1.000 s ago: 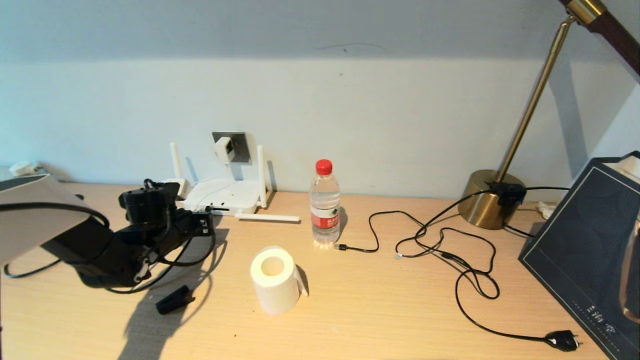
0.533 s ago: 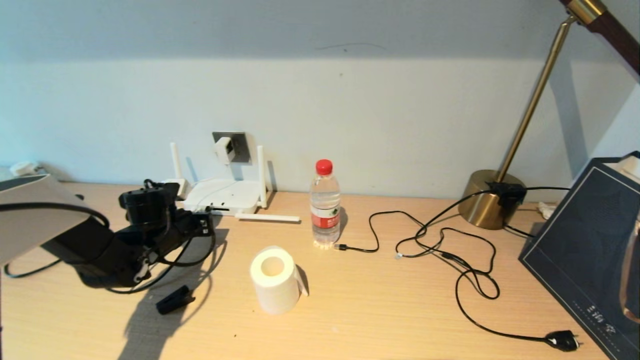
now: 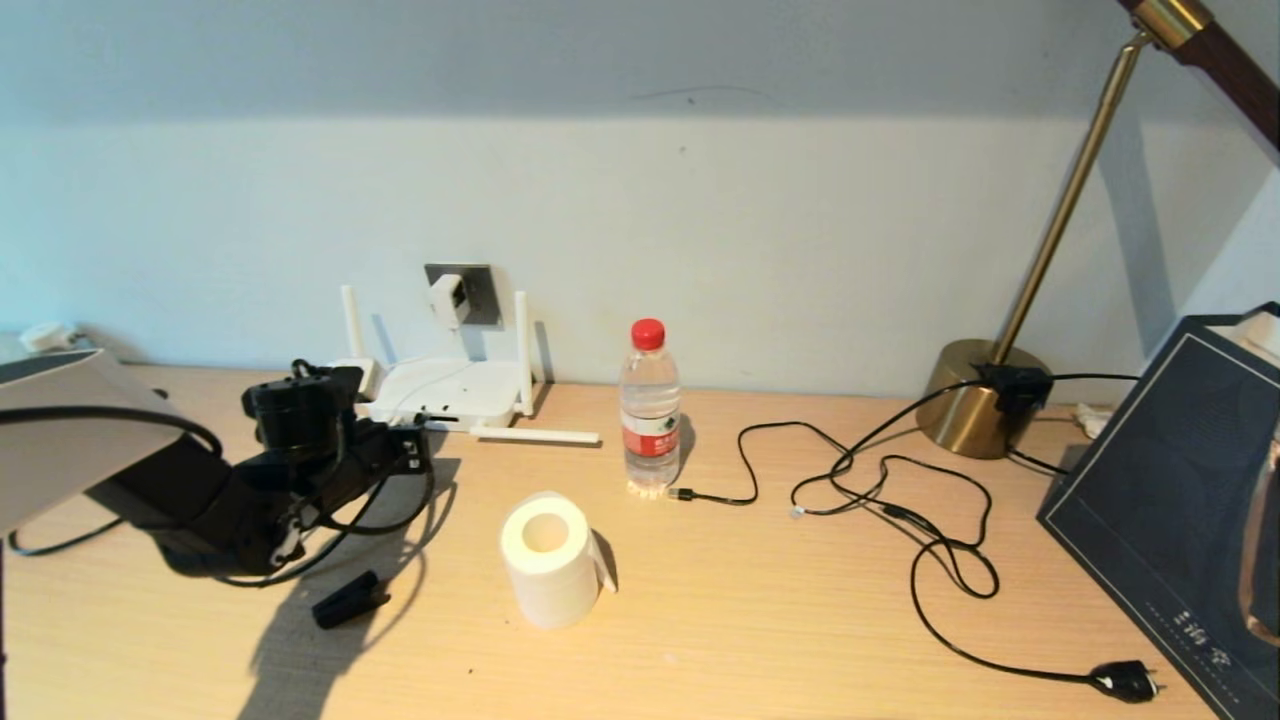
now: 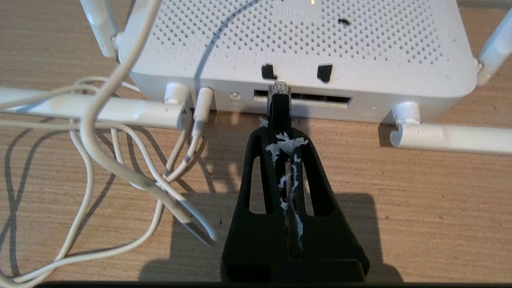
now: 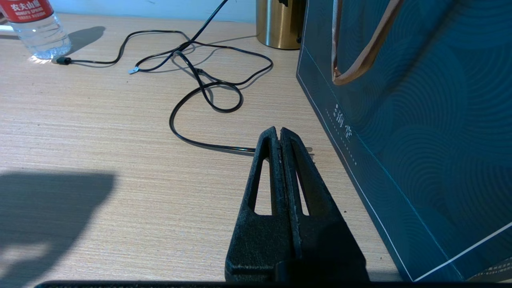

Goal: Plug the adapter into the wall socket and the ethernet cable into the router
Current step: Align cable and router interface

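The white adapter [image 3: 450, 298] sits in the dark grey wall socket [image 3: 478, 290] above the router [image 3: 445, 392]. Its white cord [image 4: 96, 132] loops down over the desk to the router's front edge. My left gripper [image 4: 282, 138] is shut on the plug end of the black ethernet cable [image 4: 279, 110]. The plug's clear tip touches the mouth of the long dark port slot [image 4: 320, 100] on the router [image 4: 360, 48]. In the head view the left gripper [image 3: 410, 448] is just left of the router's front. My right gripper [image 5: 278, 134] is shut and empty, low over the desk beside the bag.
A white paper roll [image 3: 548, 560] and a water bottle [image 3: 650, 410] stand mid-desk. A thin black cord [image 3: 940, 560] with a two-pin plug [image 3: 1125, 680] trails right, near a brass lamp base [image 3: 975, 395] and a dark blue bag [image 3: 1180, 500]. A small black piece [image 3: 348, 600] lies front left.
My left gripper has barely moved at the router with the ethernet plug. Nothing else has moved.
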Controlling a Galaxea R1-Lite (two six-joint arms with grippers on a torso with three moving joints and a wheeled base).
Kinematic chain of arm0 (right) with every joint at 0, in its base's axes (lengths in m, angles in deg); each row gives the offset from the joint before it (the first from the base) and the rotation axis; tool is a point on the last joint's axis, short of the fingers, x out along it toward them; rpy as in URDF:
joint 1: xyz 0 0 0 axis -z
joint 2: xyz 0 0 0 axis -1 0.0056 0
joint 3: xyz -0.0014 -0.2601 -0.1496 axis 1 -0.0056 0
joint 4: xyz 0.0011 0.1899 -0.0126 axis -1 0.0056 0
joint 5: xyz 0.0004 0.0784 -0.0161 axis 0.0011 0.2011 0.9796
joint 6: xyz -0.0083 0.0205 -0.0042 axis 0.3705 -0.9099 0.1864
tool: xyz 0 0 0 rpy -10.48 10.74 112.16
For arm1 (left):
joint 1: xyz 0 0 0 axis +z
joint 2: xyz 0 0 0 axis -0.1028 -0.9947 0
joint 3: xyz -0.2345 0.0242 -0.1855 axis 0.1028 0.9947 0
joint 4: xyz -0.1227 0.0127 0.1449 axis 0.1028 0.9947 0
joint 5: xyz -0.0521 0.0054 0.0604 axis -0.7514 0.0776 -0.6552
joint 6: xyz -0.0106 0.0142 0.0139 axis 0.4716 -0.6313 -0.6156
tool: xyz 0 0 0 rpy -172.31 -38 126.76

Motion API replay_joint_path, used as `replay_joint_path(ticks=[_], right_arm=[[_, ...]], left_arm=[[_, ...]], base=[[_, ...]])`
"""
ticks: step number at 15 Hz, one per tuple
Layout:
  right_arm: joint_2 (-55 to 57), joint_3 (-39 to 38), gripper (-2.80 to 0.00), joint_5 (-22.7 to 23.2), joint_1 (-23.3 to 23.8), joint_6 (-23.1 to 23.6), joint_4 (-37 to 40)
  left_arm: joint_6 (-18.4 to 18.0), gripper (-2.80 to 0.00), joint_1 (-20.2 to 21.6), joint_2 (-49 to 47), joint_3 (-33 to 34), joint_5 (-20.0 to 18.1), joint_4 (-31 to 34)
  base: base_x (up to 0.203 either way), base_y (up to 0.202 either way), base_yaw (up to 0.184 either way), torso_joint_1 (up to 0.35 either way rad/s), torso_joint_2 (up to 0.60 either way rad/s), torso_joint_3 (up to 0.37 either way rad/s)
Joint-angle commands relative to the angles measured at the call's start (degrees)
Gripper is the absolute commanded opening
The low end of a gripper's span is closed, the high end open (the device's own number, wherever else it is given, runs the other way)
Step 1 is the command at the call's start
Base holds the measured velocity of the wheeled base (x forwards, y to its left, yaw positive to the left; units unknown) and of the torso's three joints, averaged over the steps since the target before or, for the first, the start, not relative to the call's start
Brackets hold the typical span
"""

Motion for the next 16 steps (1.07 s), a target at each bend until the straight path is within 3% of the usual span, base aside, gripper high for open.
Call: replay_joint_path(ticks=[1,16], right_arm=[[0.1,0.0,-2.8,0.0,0.0,0.0,0.0],[0.1,0.0,-2.8,0.0,0.0,0.0,0.0]], left_arm=[[0.0,-2.8,0.1,-0.3,0.3,0.0,-0.4],[0.0,-2.8,0.3,-1.3,-0.3,0.0,-0.5]], base=[[0.0,0.0,0.0,0.0,0.0,0.0],[0.0,0.0,0.0,0.0,0.0,0.0]])
